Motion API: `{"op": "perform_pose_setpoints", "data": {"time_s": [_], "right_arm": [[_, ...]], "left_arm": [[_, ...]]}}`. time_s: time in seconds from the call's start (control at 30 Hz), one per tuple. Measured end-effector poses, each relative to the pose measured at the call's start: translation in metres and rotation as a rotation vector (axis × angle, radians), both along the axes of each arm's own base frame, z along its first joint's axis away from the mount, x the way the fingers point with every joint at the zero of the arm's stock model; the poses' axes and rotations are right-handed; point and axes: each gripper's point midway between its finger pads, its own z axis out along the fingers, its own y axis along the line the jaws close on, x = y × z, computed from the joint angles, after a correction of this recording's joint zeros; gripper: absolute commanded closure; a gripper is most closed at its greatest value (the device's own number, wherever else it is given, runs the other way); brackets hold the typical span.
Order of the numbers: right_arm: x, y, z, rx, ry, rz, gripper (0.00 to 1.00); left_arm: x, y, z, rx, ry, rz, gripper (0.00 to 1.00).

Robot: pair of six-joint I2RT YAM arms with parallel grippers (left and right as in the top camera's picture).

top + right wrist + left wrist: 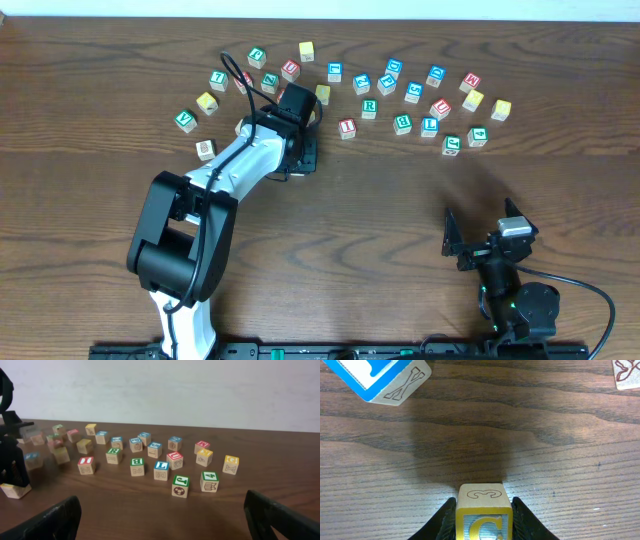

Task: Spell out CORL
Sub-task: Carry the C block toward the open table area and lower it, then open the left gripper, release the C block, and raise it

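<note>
My left gripper (300,160) is opening around a yellow-edged C block (482,510), which has a 3 on its top face. The block is at or just above the wood; I cannot tell which. In the overhead view the gripper hides the block. A green R block (369,107) and a blue L block (430,126) sit among the scattered letter blocks at the back; they also show in the right wrist view, R (113,455) and L (161,471). My right gripper (480,242) is open and empty near the front right, with both fingers wide apart (165,522).
Several letter blocks lie in an arc across the back of the table (400,220). A blue-faced block (380,377) and a plain one (626,374) lie just beyond the left gripper. A green J block (180,485) and a green 4 block (209,481) are the nearest to the right gripper.
</note>
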Motion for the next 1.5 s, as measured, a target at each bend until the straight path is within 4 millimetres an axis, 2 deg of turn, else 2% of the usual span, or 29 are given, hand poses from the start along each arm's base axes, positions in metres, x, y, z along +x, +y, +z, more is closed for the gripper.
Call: {"op": "perform_pose_setpoints", "data": {"time_s": [0.07,0.23,0.57,0.7,0.8,0.97,1.17,1.3,1.5], "right_arm": [[0.000,0.000,0.000,0.000,0.000,0.000,0.01],[0.000,0.000,0.000,0.000,0.000,0.000,0.01],[0.000,0.000,0.000,0.000,0.000,0.000,0.01],[0.000,0.000,0.000,0.000,0.000,0.000,0.01],[0.000,0.000,0.000,0.000,0.000,0.000,0.01],[0.000,0.000,0.000,0.000,0.000,0.000,0.01],[0.000,0.000,0.000,0.000,0.000,0.000,0.01],[0.000,0.000,0.000,0.000,0.000,0.000,0.01],[0.000,0.000,0.000,0.000,0.000,0.000,0.01]], "left_arm": [[0.000,0.000,0.000,-0.001,0.002,-0.006,0.58],[-0.002,-0.002,-0.001,-0.008,0.008,-0.011,0.48],[-0.006,0.000,-0.002,-0.004,0.027,-0.013,0.43],[-0.008,0.000,0.005,-0.002,0.022,-0.024,0.38],[-0.003,-0.001,0.022,-0.013,-0.020,-0.039,0.38],[0.005,-0.002,0.065,-0.033,-0.124,-0.046,0.38],[-0.005,0.005,0.109,-0.050,-0.188,-0.049,0.38],[-0.015,0.021,0.134,-0.054,-0.208,-0.025,0.38],[-0.025,0.060,0.163,-0.051,-0.233,0.060,0.38]]}}
